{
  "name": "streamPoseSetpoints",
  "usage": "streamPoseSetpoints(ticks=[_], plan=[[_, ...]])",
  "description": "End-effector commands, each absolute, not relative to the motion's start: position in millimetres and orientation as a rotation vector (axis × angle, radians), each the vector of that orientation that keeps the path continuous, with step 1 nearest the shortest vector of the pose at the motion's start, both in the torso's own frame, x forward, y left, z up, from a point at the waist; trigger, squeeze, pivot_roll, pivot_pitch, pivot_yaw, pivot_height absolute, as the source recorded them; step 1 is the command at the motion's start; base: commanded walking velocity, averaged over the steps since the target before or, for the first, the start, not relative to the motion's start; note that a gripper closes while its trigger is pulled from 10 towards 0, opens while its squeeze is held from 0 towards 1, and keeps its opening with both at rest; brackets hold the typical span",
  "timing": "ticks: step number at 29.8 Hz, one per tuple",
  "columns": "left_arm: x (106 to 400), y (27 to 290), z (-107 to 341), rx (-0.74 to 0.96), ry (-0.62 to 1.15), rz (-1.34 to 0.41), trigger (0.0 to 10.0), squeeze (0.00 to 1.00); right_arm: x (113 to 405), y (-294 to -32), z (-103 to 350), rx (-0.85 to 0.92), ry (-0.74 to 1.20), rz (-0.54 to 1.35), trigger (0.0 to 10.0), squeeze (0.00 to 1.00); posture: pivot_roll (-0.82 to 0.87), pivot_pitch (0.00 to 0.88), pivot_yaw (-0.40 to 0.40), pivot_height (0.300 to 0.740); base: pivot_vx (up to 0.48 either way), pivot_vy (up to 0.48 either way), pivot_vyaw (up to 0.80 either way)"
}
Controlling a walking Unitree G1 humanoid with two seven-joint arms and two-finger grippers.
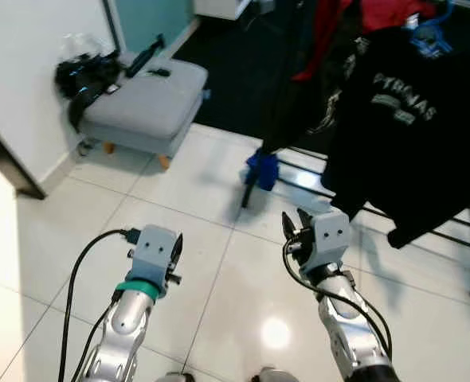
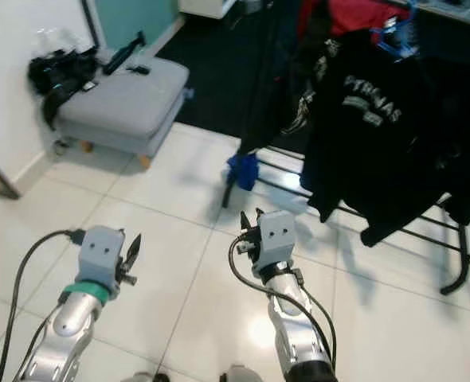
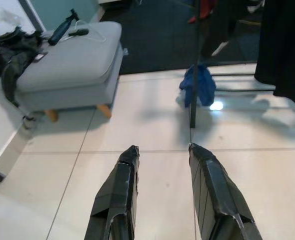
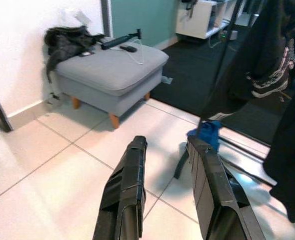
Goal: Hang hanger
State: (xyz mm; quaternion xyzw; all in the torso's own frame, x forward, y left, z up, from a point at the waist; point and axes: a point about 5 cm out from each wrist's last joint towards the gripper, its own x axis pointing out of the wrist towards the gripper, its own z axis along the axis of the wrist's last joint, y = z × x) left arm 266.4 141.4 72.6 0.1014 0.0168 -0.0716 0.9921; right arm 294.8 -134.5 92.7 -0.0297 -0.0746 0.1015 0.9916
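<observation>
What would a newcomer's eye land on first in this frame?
Probably the black printed T-shirt on a blue hanger, draped from the clothes rack ahead on the robot's right. Next, the grey footstool against the white wall on the left, with a dark bundle at its far corner. In the foreground, the left end effector and right end effector are both open and hold nothing above the glossy tiled floor.

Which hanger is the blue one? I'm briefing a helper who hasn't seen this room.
Find the black clothes rack on the white tiled floor. A black T-shirt with pale chest lettering hangs on it. The blue hanger pokes out at that shirt's collar, beside a red garment, the only bright blue thing up there.
</observation>
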Motion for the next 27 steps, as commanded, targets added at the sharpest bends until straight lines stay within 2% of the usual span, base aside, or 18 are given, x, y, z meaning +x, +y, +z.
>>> streamPoseSetpoints(ticks=[1,6,27], plan=[[264.5,136.6,69.4,0.201,0.044,-0.169,10.0,0.0,290.5,-143.8,83.9,-0.06,-0.114,0.172,10.0,0.0,-0.12,0.05,0.035,0.74,0.0,0.0,0.0],[266.3,132.2,73.1,0.166,0.053,-0.184,10.0,0.0,291.7,-145.2,84.8,-0.057,-0.115,0.166,10.0,0.0,-0.11,0.047,0.035,0.74,0.0,0.0,-0.23],[280.1,124.3,93.6,0.162,0.01,-0.22,10.0,0.0,297.8,-143.9,95.8,-0.052,-0.154,0.173,10.0,0.0,-0.12,0.029,0.036,0.74,0.0,0.0,-0.8]])
